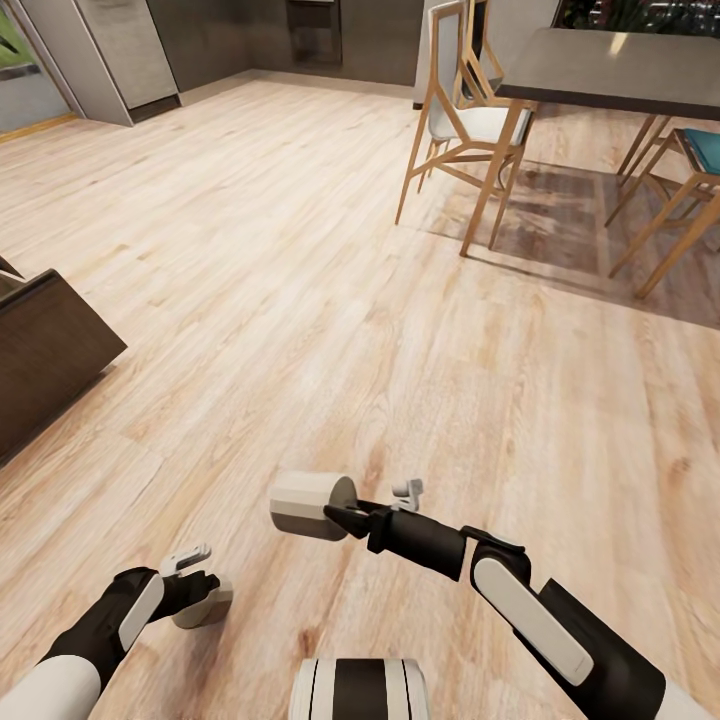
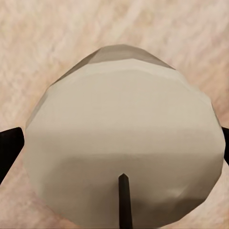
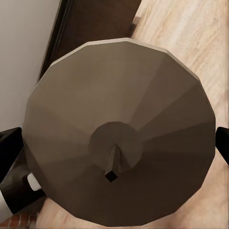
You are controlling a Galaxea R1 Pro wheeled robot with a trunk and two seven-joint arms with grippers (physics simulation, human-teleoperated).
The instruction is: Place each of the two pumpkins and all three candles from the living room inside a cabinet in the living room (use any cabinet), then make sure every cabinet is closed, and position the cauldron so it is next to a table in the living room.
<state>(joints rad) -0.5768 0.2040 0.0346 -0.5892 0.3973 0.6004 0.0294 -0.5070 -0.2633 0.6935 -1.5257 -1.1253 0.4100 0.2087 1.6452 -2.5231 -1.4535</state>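
My right gripper (image 1: 338, 516) is shut on a candle (image 1: 308, 504), an off-white stub with a darker band, held on its side above the wood floor. In the right wrist view this candle (image 3: 119, 143) faces me wick-first, with a black finger (image 3: 9, 148) on each side. My left gripper (image 1: 200, 592) is low at the left, shut on a second candle (image 1: 208, 603). The left wrist view looks down on that candle's pale top (image 2: 124, 143), with a fingertip (image 2: 8, 151) at each side edge. The dark-brown cabinet (image 1: 45, 350) juts in at the left and also lies behind the right-hand candle (image 3: 100, 19).
Light wood floor (image 1: 330, 300) stretches ahead. A dark-topped dining set (image 1: 610, 65) with wooden chairs (image 1: 465, 130) stands at the back right, on a brownish rug (image 1: 560, 215). Grey kitchen units (image 1: 130, 45) line the far wall.
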